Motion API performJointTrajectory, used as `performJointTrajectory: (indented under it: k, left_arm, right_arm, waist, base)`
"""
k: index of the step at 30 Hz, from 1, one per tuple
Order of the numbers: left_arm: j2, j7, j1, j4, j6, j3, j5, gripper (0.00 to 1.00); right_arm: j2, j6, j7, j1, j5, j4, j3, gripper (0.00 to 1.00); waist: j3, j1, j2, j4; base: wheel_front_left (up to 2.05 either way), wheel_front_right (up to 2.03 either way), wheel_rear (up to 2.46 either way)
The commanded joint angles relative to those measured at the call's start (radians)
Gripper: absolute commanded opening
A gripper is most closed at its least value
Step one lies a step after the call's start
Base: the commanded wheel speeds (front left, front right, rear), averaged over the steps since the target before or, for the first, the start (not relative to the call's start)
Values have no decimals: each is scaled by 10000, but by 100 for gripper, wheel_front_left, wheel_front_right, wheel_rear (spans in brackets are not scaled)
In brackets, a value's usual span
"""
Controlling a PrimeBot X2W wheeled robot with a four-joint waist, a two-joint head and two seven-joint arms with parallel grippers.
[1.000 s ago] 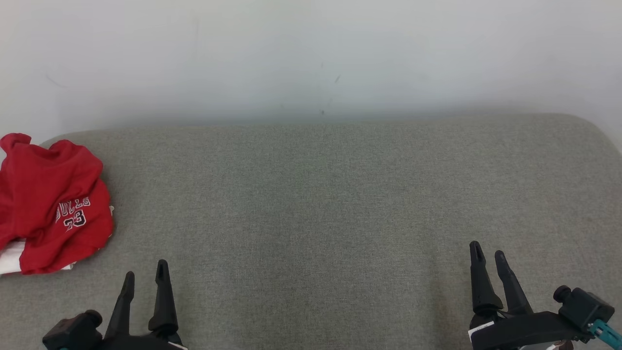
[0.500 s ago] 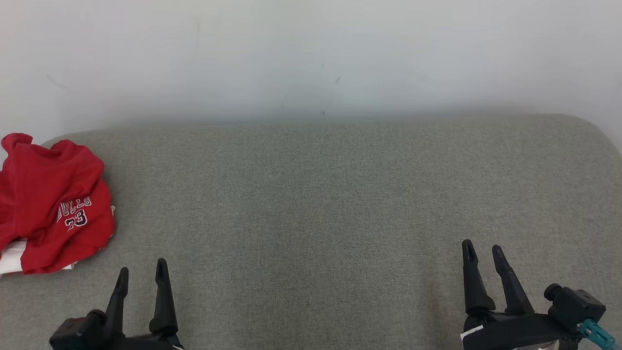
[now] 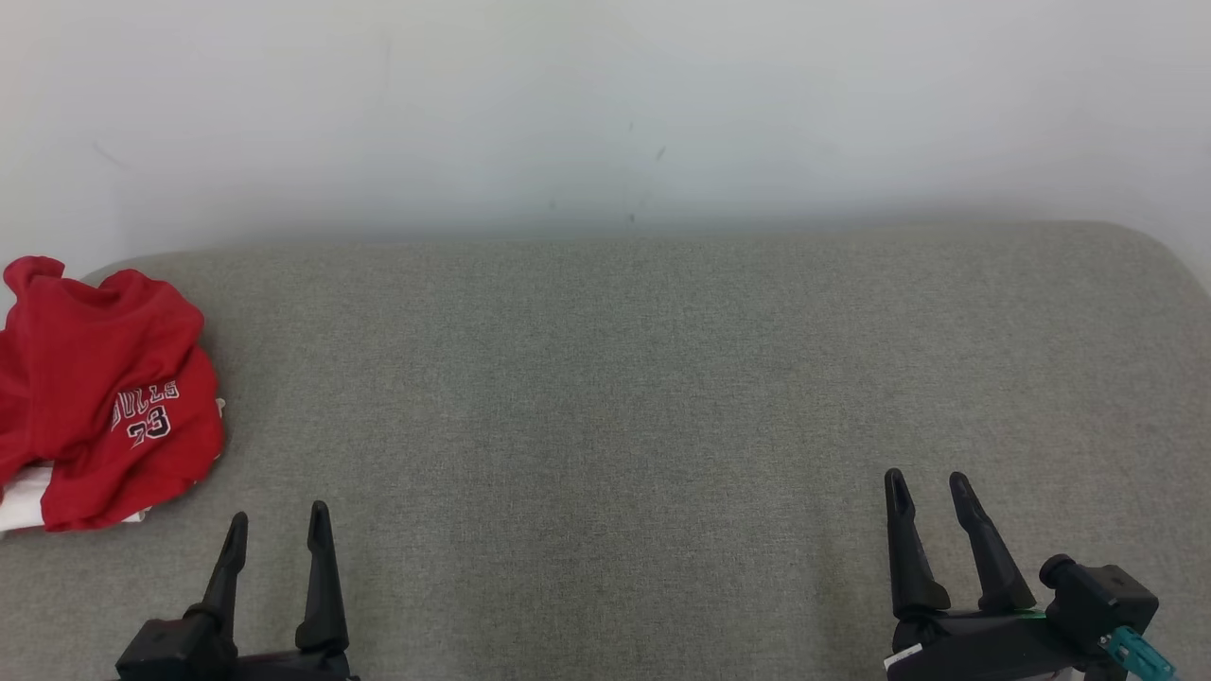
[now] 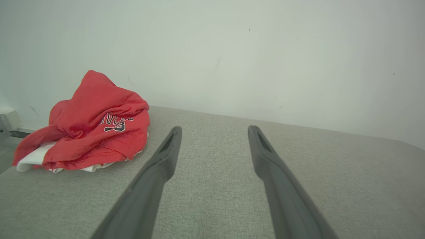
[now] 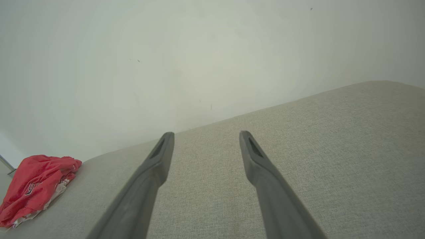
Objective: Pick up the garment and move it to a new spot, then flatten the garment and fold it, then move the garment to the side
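**Step one, the pick-up: not yet begun.**
The red garment point(image 3: 104, 388) lies crumpled at the left edge of the grey tabletop point(image 3: 605, 397), untouched. The left pincer point(image 3: 277, 518) and right pincer point(image 3: 925, 479) both stand apart and empty at the near edge, the left near the heap and the right well apart from it. Judged next: the left pincer goes left and forward, then closes on an upper fold.

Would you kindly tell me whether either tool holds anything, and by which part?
Nothing is held: the left tool and the right tool are open and empty, apart from the red garment.
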Motion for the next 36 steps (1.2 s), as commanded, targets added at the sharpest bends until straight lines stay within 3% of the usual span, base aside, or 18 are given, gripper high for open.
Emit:
performJointTrajectory:
  k: [1, 28, 36]
  left_arm:
    - [66, -119, 48, -108, 16, 27, 333, 100]
    - [152, -417, 252, -105, 294, 31, 2133, 100]
    - [279, -109, 487, -535, 254, 70, 2053, 100]
  right_arm:
    - [-29, 40, -109, 18, -331, -91, 27, 100]
    - [-33, 46, -618, 354, -2248, 42, -407, 100]
    - [-34, 46, -676, 425, -2326, 186, -415, 100]
  waist:
    - [17, 0, 0, -6]
    - [-13, 0, 0, 0]
    - [-86, 0, 0, -8]
  base:
    - [0, 0, 0]
    - [0, 0, 0]
    - [0, 0, 0]
